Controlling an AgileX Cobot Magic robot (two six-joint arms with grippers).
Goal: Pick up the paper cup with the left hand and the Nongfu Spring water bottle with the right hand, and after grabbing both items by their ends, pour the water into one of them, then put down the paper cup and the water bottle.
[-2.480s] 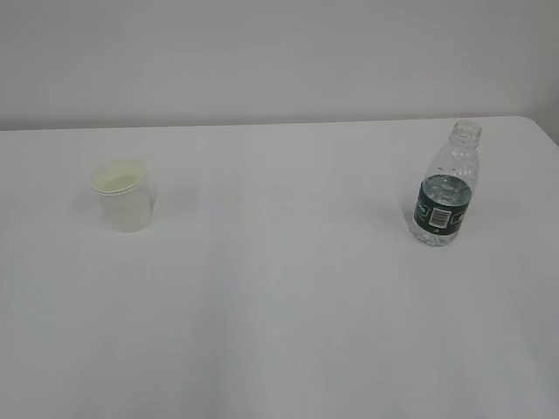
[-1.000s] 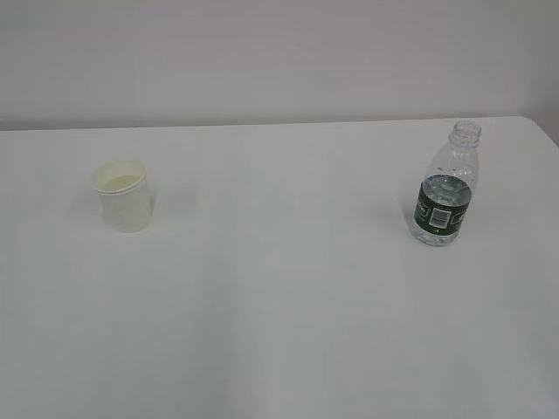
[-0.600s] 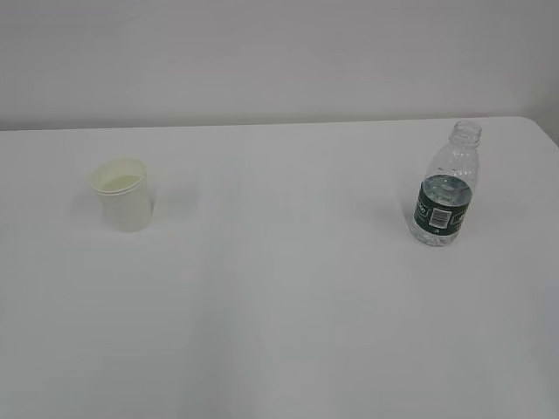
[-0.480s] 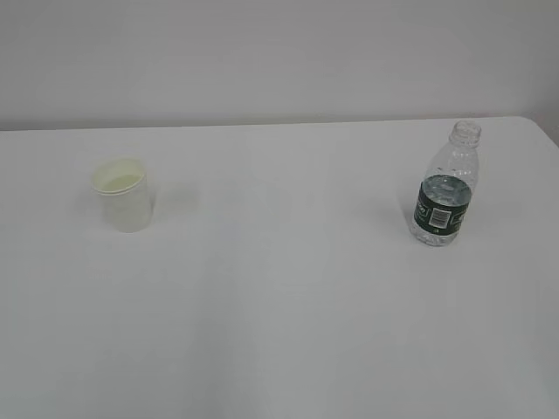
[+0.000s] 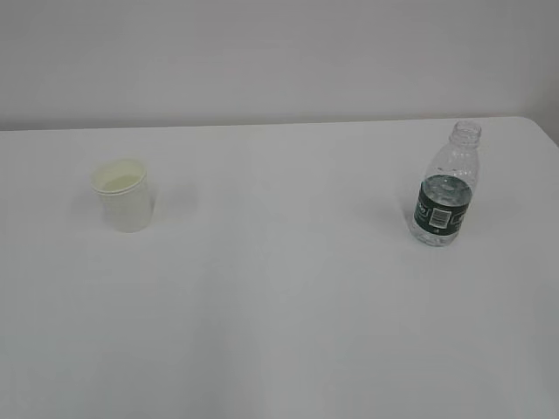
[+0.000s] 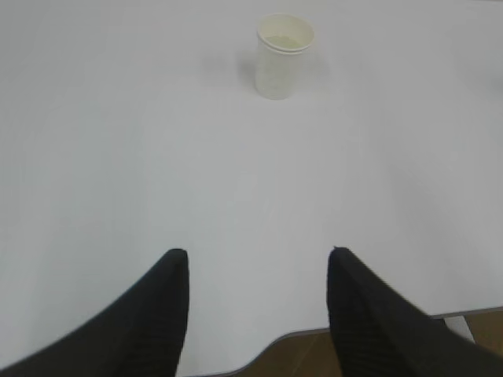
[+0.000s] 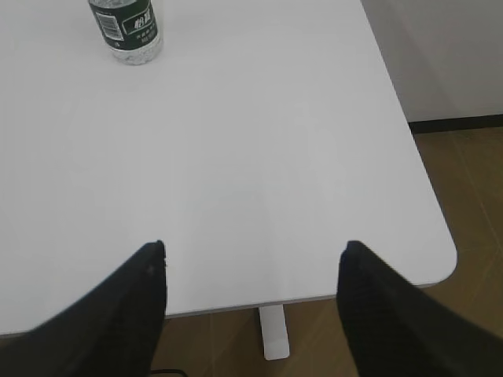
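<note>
On a plain white tabletop (image 5: 279, 305), a paper cup (image 5: 124, 194) stands upright at the left and a water bottle (image 5: 445, 188) stands upright at the right, well apart from each other. Neither is touched.

The left hand (image 6: 259, 267) hangs above the near edge of the tabletop, its jaws apart and empty. The cup sits straight ahead of them, far across bare surface, its open mouth facing up.

The right hand (image 7: 253, 263) also hangs above the near edge, jaws wide apart and empty. The bottle lies ahead and off to the left of them, with no cap and water inside. The tabletop's rounded right corner and floor show beside this hand.

Judged from this, each arm has a clear straight path forward, with nothing between.
</note>
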